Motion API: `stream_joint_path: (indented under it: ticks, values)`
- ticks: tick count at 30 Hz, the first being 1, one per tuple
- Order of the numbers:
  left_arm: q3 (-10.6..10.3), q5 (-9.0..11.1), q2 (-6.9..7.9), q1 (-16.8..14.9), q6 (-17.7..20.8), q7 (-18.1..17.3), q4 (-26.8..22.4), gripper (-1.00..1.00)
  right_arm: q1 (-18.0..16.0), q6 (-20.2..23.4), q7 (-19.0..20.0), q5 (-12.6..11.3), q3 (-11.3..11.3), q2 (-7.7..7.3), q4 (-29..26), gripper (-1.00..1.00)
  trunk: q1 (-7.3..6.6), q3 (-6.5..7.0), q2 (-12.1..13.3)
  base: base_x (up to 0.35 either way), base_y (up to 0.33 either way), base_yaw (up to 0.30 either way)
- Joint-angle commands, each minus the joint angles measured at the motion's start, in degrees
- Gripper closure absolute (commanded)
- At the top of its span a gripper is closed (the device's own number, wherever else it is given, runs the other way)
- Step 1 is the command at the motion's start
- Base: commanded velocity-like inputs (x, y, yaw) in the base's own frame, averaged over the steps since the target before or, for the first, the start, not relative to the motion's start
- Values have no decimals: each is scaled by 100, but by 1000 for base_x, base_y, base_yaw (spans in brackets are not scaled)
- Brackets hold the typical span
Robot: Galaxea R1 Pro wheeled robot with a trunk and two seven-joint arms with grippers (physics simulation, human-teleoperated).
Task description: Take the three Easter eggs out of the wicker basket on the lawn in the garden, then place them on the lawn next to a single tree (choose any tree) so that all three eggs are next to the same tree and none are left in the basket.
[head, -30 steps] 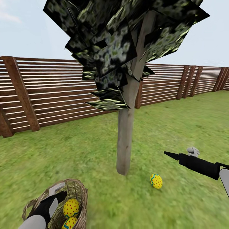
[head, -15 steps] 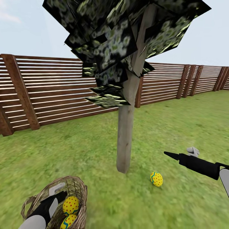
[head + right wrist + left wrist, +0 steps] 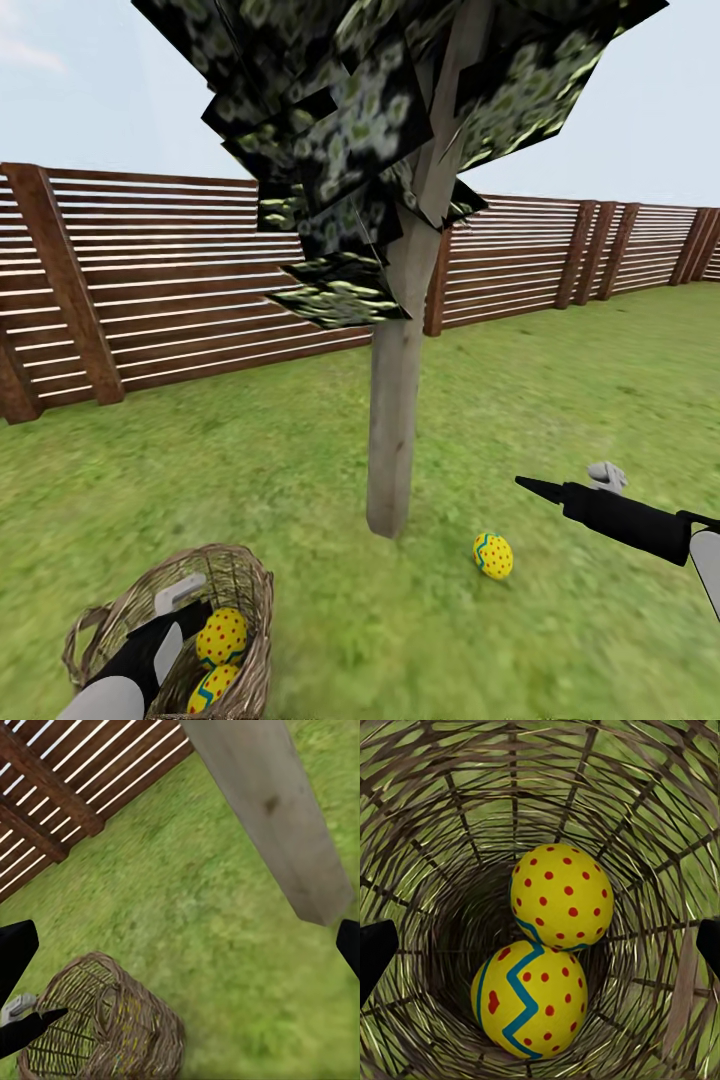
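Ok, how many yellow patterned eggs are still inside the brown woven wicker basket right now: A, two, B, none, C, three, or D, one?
A: the left wrist view looks down into the brown woven wicker basket at two eggs, a red-dotted yellow egg and a yellow egg with a blue zigzag band, while a third patterned yellow egg lies on the green grass lawn beside the pale grey-brown tree trunk.

Lighting: bright, even daylight, no evident source; pale hazy sky. Shadows: none cast on the lawn beneath the tree or fence; the wicker basket darkened towards its bottom. Glare: none. Quality: foliage coarse and blocky; grass smeared and soft near the picture edges; fence slats crisp; egg patterns sharp at the left wrist.
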Motion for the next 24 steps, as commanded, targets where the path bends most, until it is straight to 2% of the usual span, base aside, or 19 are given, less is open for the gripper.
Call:
stream_joint_path:
  ticks: [1, 6, 24]
  values:
    - [33, -60, -6, -5, 24, -33, -8, -100, -5, 25, 51, 38, -7, 0, 0, -100, 22, -24, -44, 0, 0, 0]
    - [33, -65, -4, -3, 21, -158, -7, -100, -5, 25, 51, 42, -7, 0, 2, -100, 131, -114, -245, 0, 0, 0]
    - [33, -66, -5, -5, 19, -192, -15, -100, -5, 25, 51, 41, -7, 0, 1, -100, 527, -437, -967, 0, 0, 0]
